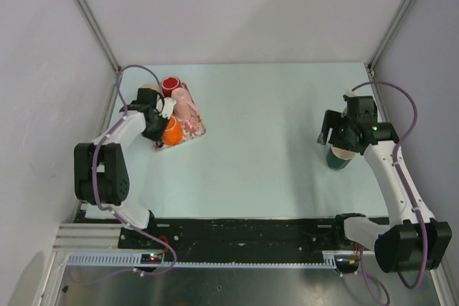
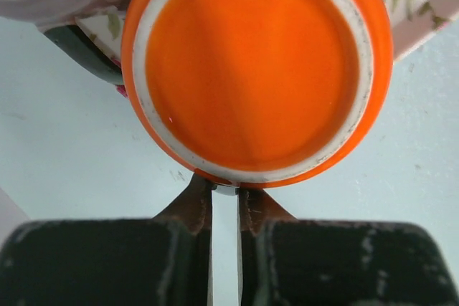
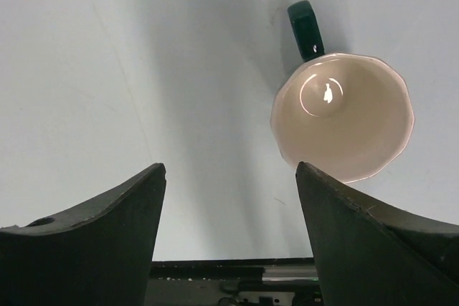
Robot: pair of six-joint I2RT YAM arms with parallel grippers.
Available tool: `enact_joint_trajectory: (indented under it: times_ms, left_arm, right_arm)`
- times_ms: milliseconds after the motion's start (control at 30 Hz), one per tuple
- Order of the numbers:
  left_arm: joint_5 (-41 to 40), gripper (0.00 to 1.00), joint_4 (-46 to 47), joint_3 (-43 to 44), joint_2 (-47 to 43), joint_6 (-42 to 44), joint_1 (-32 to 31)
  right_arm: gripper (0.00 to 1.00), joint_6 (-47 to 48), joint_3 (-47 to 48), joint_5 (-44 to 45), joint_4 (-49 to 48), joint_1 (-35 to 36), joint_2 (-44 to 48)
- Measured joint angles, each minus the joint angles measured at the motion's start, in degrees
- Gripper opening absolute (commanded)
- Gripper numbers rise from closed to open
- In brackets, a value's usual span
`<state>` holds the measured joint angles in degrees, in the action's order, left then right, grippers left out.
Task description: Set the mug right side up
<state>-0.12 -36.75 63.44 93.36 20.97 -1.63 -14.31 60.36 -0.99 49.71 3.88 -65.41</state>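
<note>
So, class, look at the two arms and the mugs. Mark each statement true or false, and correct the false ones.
1. The right gripper is open and holds nothing. True.
2. The green mug stands upside down. False: its cream inside faces up towards the right wrist camera.
3. The left gripper has its jaws wide apart. False: they are shut, with the tips at the edge of the orange mug.
4. The orange mug shows its base to the left wrist camera. True.
5. The red mug sits beside the right arm. False: it is on the left side, next to the floral cloth.
</note>
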Motion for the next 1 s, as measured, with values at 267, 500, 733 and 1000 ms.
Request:
enact_joint_trajectory:
  times_ms: [267,500,733,1000]
  left_arm:
    - [10.9,0.00,-4.8,1.1,-10.2,-4.2,0.2]
    - [27.4,0.00,-6.2,12.4,-16.8,-12.9,-2.2]
    - [42.2,0.00,-5.9,20.7,-19.2,-19.7,-9.6]
    - [49.5,0.00,-6.4,22.4,-19.2,-23.2,-14.8]
  right_arm:
    - [0.99,-3.3,1.2,-8.0,-4.2,5.8,6.9]
    - [0.99,-12.9,1.2,-18.0,-28.2,25.1,4.5]
    - [0.99,-26.6,1.2,-24.5,-58.4,31.1,-6.0]
    - [0.81,-38.1,1.2,-27.3,-77.1,31.9,-11.4]
